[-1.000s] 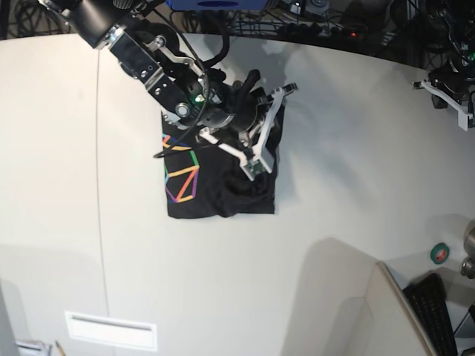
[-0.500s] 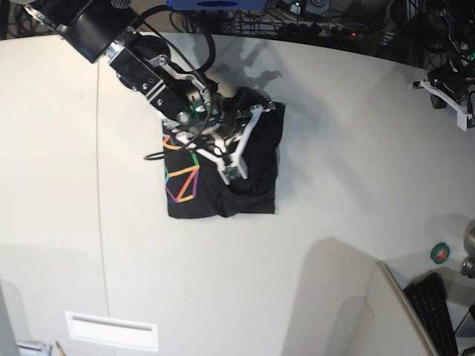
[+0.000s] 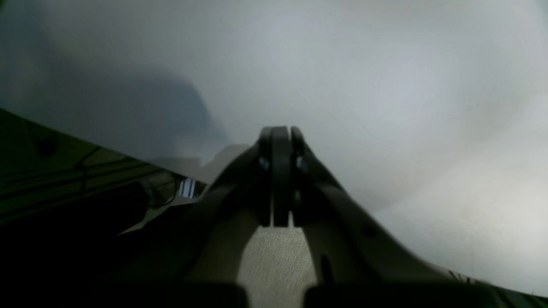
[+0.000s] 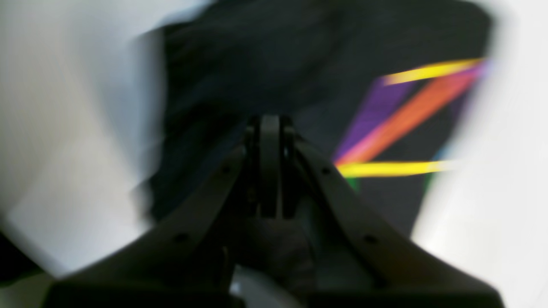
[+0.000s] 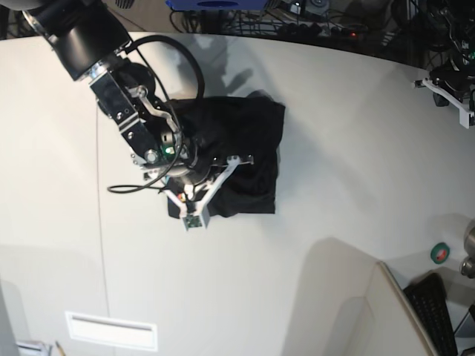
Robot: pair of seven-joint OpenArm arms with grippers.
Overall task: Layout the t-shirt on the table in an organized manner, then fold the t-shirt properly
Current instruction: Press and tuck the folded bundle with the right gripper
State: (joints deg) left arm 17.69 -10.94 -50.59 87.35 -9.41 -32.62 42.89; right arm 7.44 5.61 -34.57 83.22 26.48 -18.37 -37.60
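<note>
The off-white table (image 5: 334,148) bears the black t-shirt (image 5: 249,148); both arms' fingers (image 4: 263,128) are pressed together, holding nothing.

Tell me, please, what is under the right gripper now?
Under the right gripper lies the black t-shirt on the table. The arm covers the shirt's left part, so most of its print is hidden.

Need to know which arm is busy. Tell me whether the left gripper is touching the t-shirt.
Apart. The base view shows the left gripper parked at the far table edge, well away from the t-shirt; its wrist view shows only bare surface.
</note>
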